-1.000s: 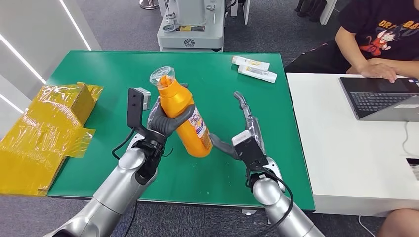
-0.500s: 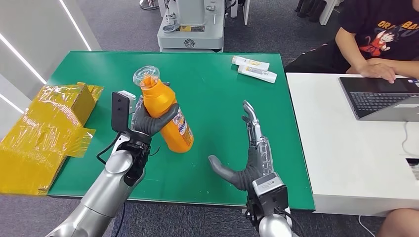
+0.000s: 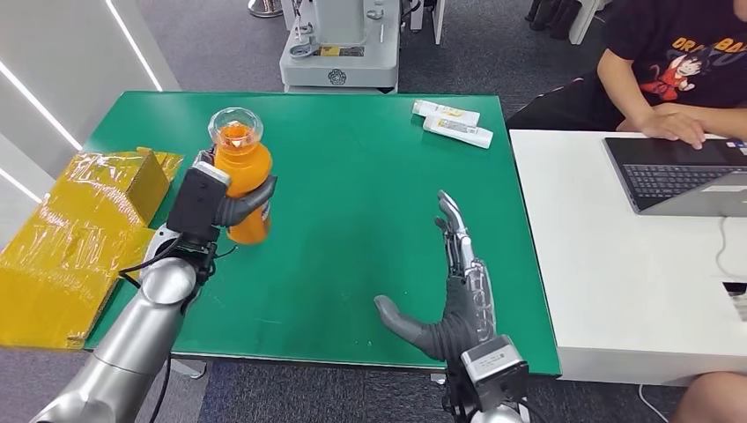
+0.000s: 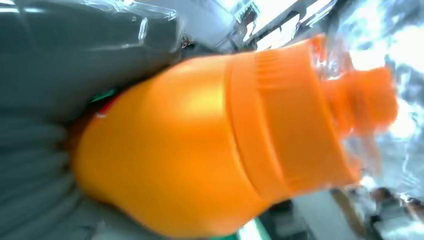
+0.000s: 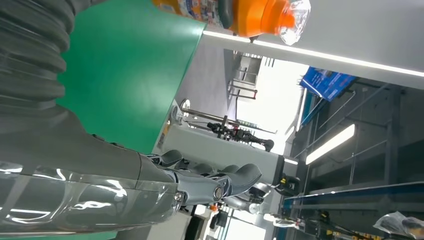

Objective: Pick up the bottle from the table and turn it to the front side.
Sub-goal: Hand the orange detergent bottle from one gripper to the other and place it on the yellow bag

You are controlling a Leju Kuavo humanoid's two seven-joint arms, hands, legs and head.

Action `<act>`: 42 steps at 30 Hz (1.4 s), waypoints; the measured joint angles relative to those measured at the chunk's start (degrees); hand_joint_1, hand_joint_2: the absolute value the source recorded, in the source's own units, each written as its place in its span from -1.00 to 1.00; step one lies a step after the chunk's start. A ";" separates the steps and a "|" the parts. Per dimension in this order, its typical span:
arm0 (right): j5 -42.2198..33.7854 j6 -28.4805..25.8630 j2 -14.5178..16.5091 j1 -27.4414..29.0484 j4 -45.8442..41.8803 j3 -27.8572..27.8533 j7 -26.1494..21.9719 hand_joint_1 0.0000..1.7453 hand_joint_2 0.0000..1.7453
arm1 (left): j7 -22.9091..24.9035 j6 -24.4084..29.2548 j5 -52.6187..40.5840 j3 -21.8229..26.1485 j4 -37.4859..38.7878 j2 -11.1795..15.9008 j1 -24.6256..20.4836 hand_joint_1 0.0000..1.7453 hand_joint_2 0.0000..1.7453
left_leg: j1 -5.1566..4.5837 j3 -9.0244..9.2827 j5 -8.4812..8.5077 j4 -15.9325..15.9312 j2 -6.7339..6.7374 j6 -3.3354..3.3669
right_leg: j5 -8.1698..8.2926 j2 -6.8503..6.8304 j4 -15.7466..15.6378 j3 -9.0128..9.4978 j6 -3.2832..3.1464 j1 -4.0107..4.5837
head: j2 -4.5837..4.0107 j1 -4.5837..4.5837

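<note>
An orange bottle [image 3: 242,181] with a clear cap stands nearly upright over the left part of the green table [image 3: 352,176]. My left hand [image 3: 218,204] grips its body from the left, fingers wrapped around it. Up close in the left wrist view, the orange bottle [image 4: 210,150] sits against my left hand [image 4: 35,125]. My right hand [image 3: 449,300] is open near the table's front edge, fingers stretched forward, holding nothing. In the right wrist view my right hand [image 5: 150,180] shows with straight fingers, and the bottle [image 5: 250,12] lies far off.
Two white tubes [image 3: 454,123] lie at the table's far right. A yellow wrapped box [image 3: 79,229] sits on the table's left end. A person at a laptop [image 3: 678,172] sits at the white table on the right. A grey machine [image 3: 339,44] stands behind the table.
My left hand has carried the bottle leftward and stood it more upright. My right hand has drawn back toward the front edge, away from the bottle, and stays open.
</note>
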 joint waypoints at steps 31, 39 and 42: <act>-0.15 10.35 1.36 4.71 -2.60 -4.62 1.48 -1.00 1.00 | -8.51 -5.00 -49.90 -8.76 12.92 21.99 -8.80 1.00 1.00 | -0.02 0.08 0.00 0.00 0.30 -0.01 | 0.05 0.29 0.00 -0.02 -0.04 -0.01 | 0.00 0.03; 0.69 11.03 2.51 5.25 -2.86 -5.96 2.25 -1.00 1.00 | -9.80 -2.64 -51.18 -10.15 19.26 20.12 -8.24 1.00 1.00 | 0.00 0.07 0.00 0.00 0.30 -0.01 | 0.05 0.29 0.01 -0.02 -0.05 0.00 | 0.00 0.03; 0.70 11.04 2.70 5.38 -2.90 -6.25 2.26 -1.00 1.00 | -9.80 -2.62 -51.20 -10.36 20.26 19.80 -8.22 1.00 1.00 | -0.01 0.07 0.00 0.00 0.30 -0.01 | 0.05 0.29 0.01 -0.02 -0.05 0.00 | 0.00 0.03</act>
